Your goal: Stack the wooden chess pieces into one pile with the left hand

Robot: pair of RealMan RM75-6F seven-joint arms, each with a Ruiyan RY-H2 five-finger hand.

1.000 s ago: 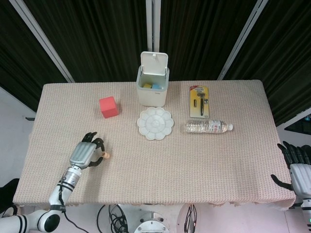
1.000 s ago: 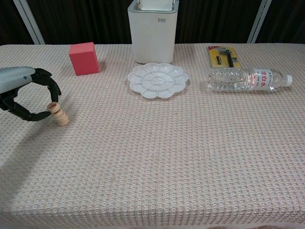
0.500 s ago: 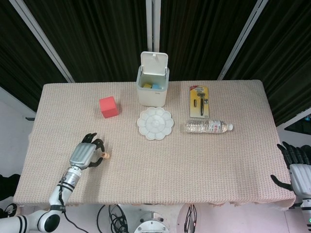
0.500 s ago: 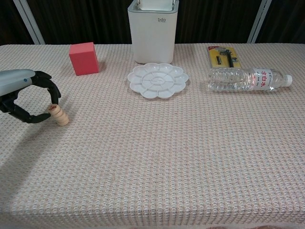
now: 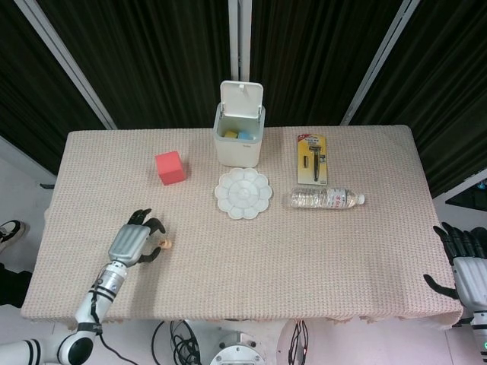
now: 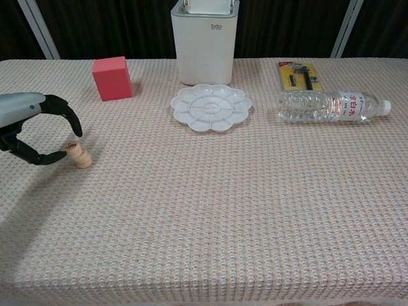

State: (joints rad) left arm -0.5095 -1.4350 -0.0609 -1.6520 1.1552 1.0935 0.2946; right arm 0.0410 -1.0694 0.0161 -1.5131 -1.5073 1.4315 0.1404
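Left robot hand (image 6: 29, 124) released, fingers spread beside chess pieces (image 6: 79, 155) | red block (image 6: 112, 78) behind | palette (image 6: 211, 107) well right

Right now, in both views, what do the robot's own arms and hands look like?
The left hand has a silver-grey back shell and black fingers. Behind it comes a silver wrist with dark bands and a thin black cable, then a white arm segment ringed in black. The right hand, at the head view's right edge, has the same grey shell and black fingers; its arm is barely visible.
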